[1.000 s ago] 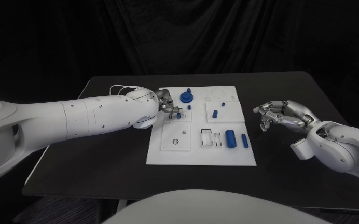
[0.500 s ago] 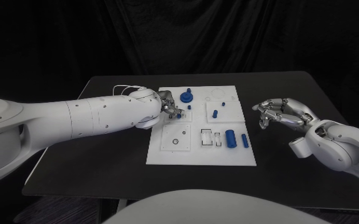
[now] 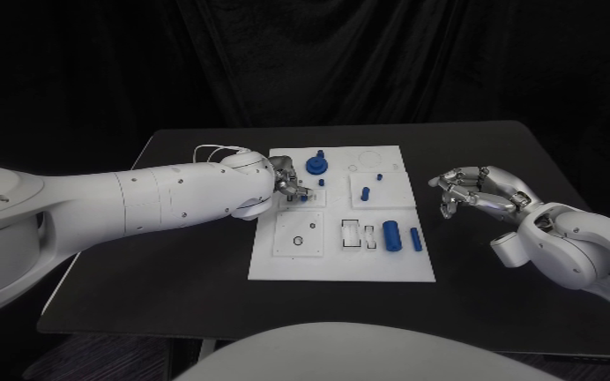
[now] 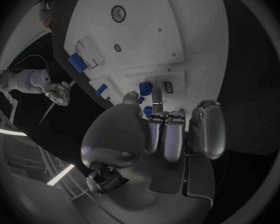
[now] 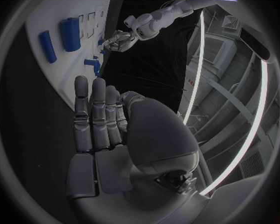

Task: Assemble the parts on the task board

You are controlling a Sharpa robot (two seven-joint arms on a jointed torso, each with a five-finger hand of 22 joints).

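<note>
Nearest me, two blue cylinders lie side by side on the front right of the white task board, which sits mid-table. Off its right edge the right hand hovers over the black table — fingers loosely curled, holding nothing. Farther back, the left hand reaches over the board's left edge, fingertips bunched at a small blue part — whether it actually grips it, I cannot tell.
</note>
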